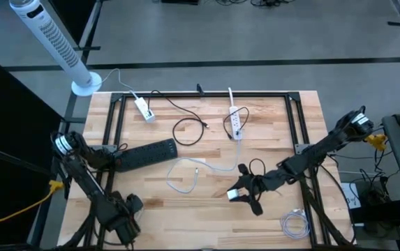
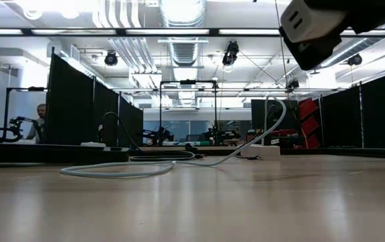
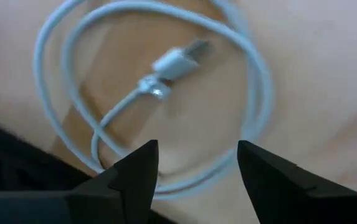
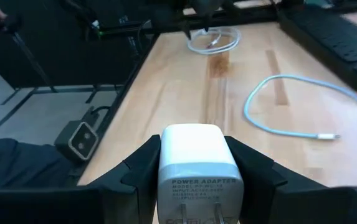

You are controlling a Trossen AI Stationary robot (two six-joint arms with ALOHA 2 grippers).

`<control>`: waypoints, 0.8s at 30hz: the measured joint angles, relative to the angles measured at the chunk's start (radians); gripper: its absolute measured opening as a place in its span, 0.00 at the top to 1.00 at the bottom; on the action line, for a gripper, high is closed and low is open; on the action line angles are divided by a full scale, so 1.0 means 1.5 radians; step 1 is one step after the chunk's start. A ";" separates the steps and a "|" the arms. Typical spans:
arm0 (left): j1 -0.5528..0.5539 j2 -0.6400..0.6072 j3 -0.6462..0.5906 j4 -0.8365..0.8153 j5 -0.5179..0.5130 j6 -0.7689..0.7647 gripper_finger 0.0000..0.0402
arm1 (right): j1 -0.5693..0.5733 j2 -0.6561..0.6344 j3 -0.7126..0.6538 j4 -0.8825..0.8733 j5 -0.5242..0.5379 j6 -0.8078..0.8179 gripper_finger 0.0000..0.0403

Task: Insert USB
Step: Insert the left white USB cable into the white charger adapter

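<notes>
The right end effector [image 4: 190, 171] is clenched on a white power adapter [image 4: 197, 163], lifted off the bench [image 1: 269, 223] near its front middle. The left end effector [image 3: 197, 168] is released and hovers over a coiled white cable, its USB plug [image 3: 177, 61] lying inside the loop. To do this well, I'd judge the left should pinch the plug's body squarely, then line it up with the adapter's port before pushing.
</notes>
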 joint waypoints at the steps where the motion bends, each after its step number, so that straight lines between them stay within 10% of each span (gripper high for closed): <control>1: 0.001 -0.002 0.000 -0.004 -0.001 0.030 0.51 | 0.000 0.004 0.000 0.002 -0.001 0.009 0.65; 24: 0.111 -0.005 -0.006 -0.035 0.049 0.640 0.78 | 0.075 0.045 0.000 0.021 0.007 0.112 0.65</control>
